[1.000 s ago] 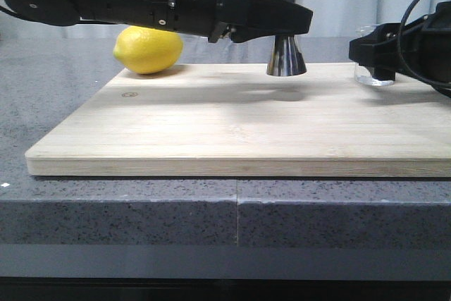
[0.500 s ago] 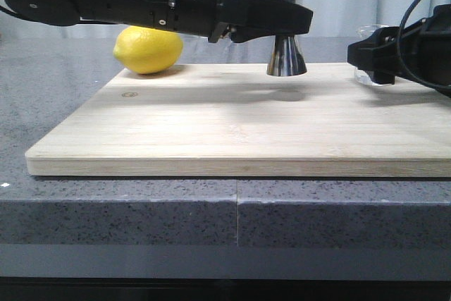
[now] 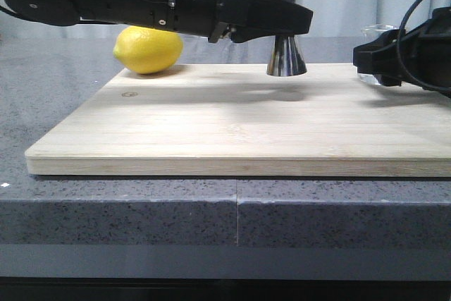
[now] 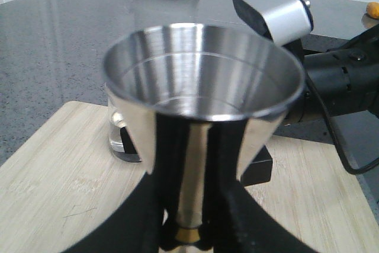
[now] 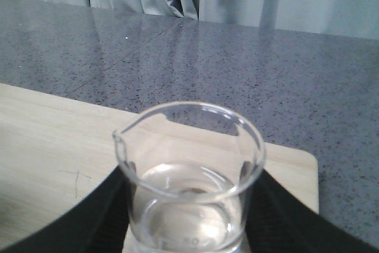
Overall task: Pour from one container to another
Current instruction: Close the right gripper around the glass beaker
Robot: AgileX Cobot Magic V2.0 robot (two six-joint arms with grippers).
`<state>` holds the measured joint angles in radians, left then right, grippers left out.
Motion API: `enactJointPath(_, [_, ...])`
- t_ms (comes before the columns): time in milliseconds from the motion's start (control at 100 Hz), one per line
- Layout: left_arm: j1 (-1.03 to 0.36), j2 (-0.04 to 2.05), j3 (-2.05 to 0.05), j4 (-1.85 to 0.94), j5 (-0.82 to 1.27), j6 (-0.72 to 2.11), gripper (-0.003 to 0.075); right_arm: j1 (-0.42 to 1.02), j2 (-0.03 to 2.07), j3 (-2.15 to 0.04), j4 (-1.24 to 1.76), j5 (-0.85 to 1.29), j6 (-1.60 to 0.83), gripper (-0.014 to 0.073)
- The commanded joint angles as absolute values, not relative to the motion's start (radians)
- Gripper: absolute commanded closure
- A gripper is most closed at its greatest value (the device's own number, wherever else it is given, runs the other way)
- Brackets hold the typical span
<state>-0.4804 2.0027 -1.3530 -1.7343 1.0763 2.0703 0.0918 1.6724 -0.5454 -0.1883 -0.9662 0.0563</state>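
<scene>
The steel jigger point(image 4: 204, 96) is held upright above the wooden board point(image 4: 53, 188), its wide empty upper cup open toward the camera and its gold-banded waist pinched between the two black fingers point(image 4: 237, 205) of the left gripper point(image 4: 189, 229), which press against it from either side. Behind the jigger, partly hidden by its cup, the clear glass beaker point(image 4: 121, 140) sits on the board with a little clear liquid in its base. The right arm point(image 4: 331, 87), black with a silver camera housing point(image 4: 275, 13) on top, reaches in behind the jigger from the side opposite the beaker, over the grey countertop point(image 4: 65, 34).
</scene>
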Motion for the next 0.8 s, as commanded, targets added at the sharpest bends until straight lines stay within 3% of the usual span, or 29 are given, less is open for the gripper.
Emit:
enactJointPath(0, [-0.487,1.933,-1.384,-1.798,1.14,2.064,0.0741,0.087,1.645,-0.568,-0.2,-1.037,0.05,0.0301])
enactJointPath(790, [-0.487,1.933,-1.384,-1.798,1.14,2.064,0.0741,0.087,1.579,-0.577,-0.221,-1.049,0.05,0.0301])
